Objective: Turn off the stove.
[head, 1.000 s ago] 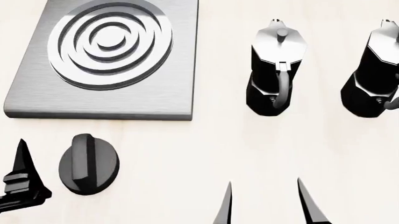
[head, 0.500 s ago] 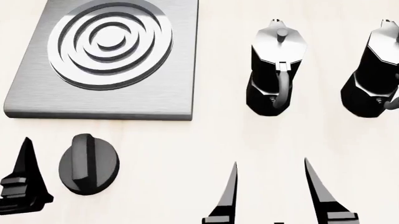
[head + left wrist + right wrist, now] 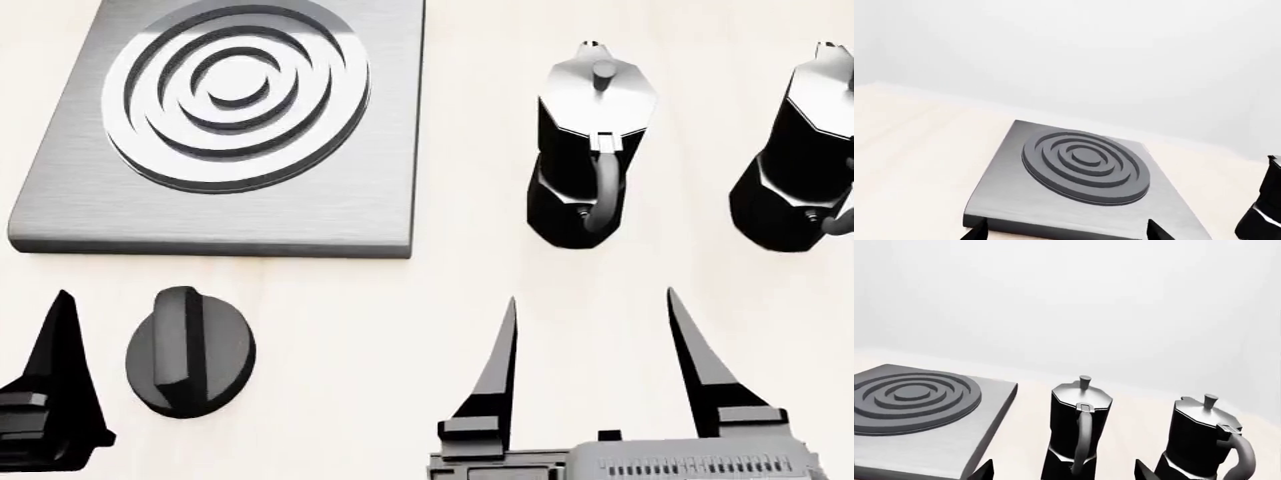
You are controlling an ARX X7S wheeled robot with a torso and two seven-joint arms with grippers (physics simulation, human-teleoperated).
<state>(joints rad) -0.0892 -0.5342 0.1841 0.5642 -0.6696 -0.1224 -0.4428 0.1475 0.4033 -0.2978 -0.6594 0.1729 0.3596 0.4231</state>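
The stove (image 3: 227,140) is a flat brushed-grey slab with a ringed round burner at the far left; it also shows in the left wrist view (image 3: 1074,175) and the right wrist view (image 3: 914,410). A small black ridged knob (image 3: 190,350) lies on the table in front of it. My left gripper (image 3: 1066,231) is open and empty, facing the stove's front edge; in the head view only one of its fingers (image 3: 60,375) shows, left of the knob. My right gripper (image 3: 591,296) is open and empty, in front of the nearer moka pot (image 3: 591,150).
Two black-and-silver moka pots stand right of the stove, the nearer (image 3: 1081,430) and the farther (image 3: 1207,440), which also shows in the head view (image 3: 801,150). One pot's edge (image 3: 1264,205) shows in the left wrist view. The table (image 3: 374,330) is pale wood.
My right gripper has come forward into view, its fingers reaching toward the nearer moka pot. My left finger has shifted slightly. Stove, knob and pots have not moved.
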